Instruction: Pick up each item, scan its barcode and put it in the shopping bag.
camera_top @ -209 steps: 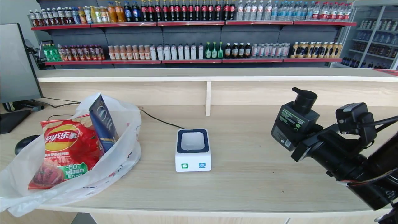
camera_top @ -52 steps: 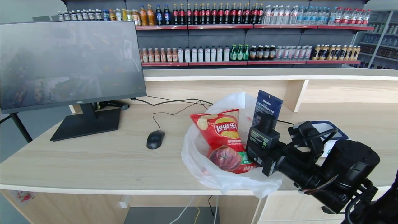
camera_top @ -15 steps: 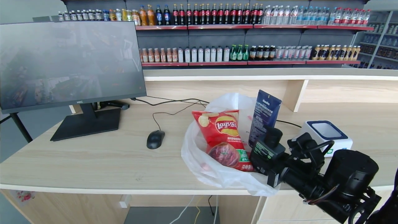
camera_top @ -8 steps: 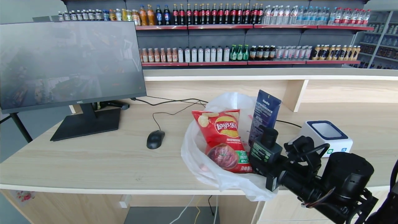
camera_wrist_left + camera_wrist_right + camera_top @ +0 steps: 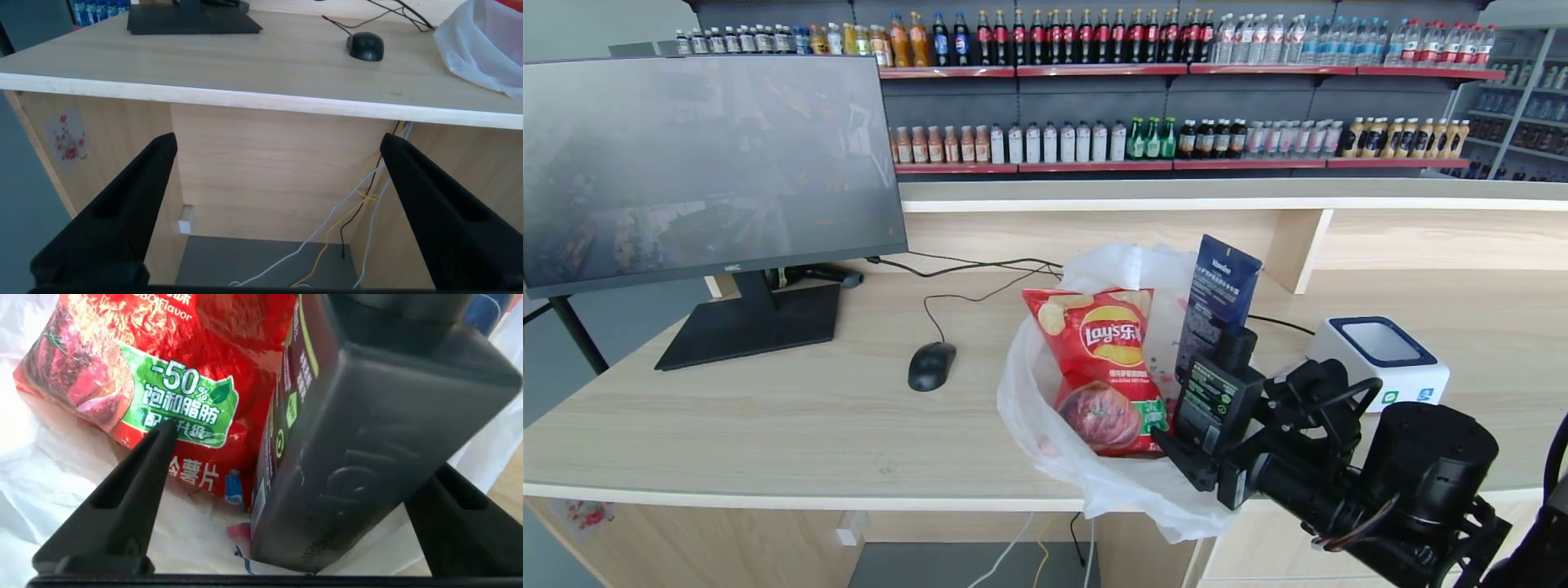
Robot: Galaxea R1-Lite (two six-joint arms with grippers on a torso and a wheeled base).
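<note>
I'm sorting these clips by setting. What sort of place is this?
Most likely a small shop's checkout: shelves of bottled drinks line the back wall, a scanner sits on the wooden counter, and a bag of goods stands beside it.

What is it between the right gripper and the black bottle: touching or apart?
Cannot tell. In the right wrist view the right gripper is open around the black bottle: one finger stands clear, the other's edge meets its outline.
</note>
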